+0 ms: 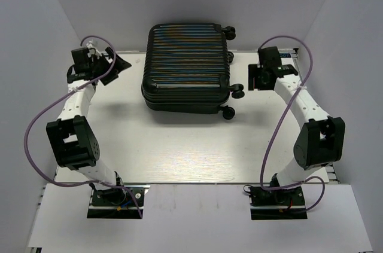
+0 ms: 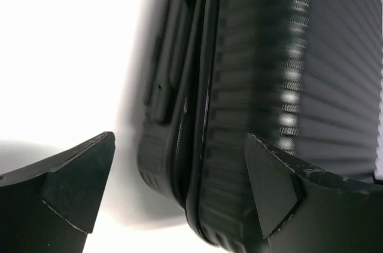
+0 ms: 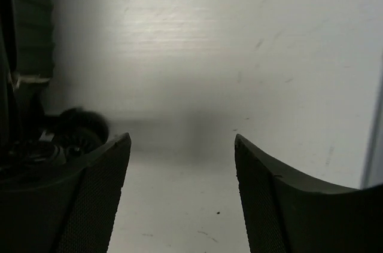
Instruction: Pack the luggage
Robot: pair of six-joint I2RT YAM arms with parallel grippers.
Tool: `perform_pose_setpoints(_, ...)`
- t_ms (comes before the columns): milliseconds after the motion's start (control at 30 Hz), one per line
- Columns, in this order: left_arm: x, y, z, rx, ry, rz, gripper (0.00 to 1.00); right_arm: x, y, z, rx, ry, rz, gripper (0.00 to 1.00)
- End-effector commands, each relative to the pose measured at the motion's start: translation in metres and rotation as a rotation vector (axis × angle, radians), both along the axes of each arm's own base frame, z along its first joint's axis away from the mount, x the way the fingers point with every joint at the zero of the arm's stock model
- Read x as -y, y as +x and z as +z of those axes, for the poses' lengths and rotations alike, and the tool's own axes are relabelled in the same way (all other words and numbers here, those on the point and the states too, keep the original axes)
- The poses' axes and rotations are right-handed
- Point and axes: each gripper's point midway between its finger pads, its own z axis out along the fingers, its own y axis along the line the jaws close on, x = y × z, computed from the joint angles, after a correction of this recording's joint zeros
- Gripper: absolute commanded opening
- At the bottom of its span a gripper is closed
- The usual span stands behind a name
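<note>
**A:** There's the luggage (image 1: 187,66), lying flat on the bench (image 1: 179,151), far side, dead centre between the two arms. It's closed, ribbed shell up, wheels (image 1: 238,93) pointing to the right.

**B:** And both arms flank it. The left end effector (image 2: 179,139) is just off its left edge, fingers spread about as wide as they go and nothing in them. The right end effector (image 3: 182,139) is over by the wheels, fingers apart too, only bare bench between them.

**A:** So how does that case handle, d'you think?

**B:** I'd say it's stiff. A hard shell won't give under the pads. It's glossy as well, so I'd call it slippery, though the ribs might offer a little bite. And it's easily the bulkiest thing up there, far too thick for either end effector to span, so I'd guess pushing or levering rather than lifting.

**A:** Where would you take hold, then?

**B:** Along the seam (image 2: 200,115) where the halves meet. The left wrist view looks straight down it. There's something raised beside it, perhaps a side handle (image 2: 163,79), but it's too blurred to be sure. I'd hook a finger at the lip there and pin the base from the wheel side so it can't skate.
</note>
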Motion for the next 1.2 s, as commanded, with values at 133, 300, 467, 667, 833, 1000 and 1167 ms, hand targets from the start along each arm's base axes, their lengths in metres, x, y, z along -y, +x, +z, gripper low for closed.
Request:
perform_pose_setpoints(133,-0.027,0.039,-0.06,-0.168,0.044,0.056,0.99,-0.083,-0.011,-0.036,-0.073,0.276,0.387,0.74)
perform_pose_setpoints(300,0.007,0.066,-0.118,-0.24,-0.059,-0.039,0.94,-0.141,-0.008,-0.012,-0.116,0.44,0.603,0.63)
perform_pose_setpoints(467,0.056,0.084,-0.138,-0.246,-0.049,-0.163,0.9,-0.184,-0.037,0.003,-0.08,0.457,0.842,0.58)
perform_pose_setpoints(667,0.099,0.1,-0.14,-0.184,-0.09,-0.306,0.9,-0.176,-0.067,0.001,-0.081,0.352,0.903,0.58)
perform_pose_setpoints(833,0.147,0.111,-0.133,-0.115,-0.139,-0.518,0.9,-0.184,-0.097,-0.011,-0.135,0.374,0.946,0.6)
perform_pose_setpoints(1000,0.207,0.11,-0.134,-0.01,-0.05,-0.693,0.9,-0.226,-0.117,-0.035,-0.235,0.404,1.049,0.57)
perform_pose_setpoints(1167,0.234,0.113,-0.141,0.021,-0.053,-0.709,0.93,-0.276,-0.138,-0.028,-0.237,0.435,1.18,0.53)
